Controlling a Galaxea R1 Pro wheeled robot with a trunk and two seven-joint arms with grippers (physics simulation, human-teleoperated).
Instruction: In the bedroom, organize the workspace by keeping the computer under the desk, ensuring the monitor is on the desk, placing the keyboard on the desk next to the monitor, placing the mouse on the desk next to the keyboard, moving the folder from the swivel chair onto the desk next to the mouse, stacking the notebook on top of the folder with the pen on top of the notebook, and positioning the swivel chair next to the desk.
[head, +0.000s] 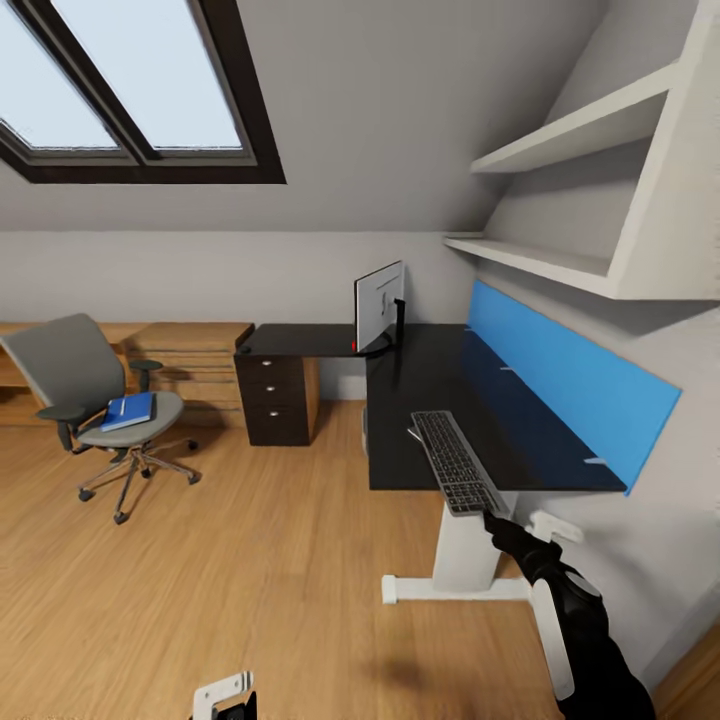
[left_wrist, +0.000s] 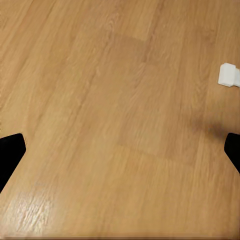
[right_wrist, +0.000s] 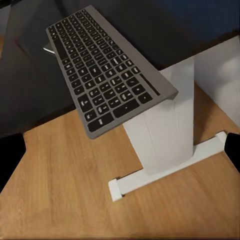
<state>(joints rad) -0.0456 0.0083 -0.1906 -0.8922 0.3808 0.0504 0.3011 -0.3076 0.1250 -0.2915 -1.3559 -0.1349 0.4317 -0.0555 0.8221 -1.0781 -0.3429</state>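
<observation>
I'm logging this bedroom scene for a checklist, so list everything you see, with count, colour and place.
Desk: one, black top on a white leg, against the right wall.
Monitor: one, black with a pale back, at the desk's far end.
Keyboard: one, grey with black keys, overhanging the desk's near edge.
Swivel chair: one, grey, on the floor at left.
Folder: one, blue, on the chair seat.
Drawer unit: one, dark, under the desk's left wing.
Wall panel: one, blue, behind the desk.
Shelves: two, white, upper right.
Skylight: one, dark frame.
Floor: wood.
Right gripper: black, at the keyboard's near end.
Left gripper: black fingertips, over bare floor.
</observation>
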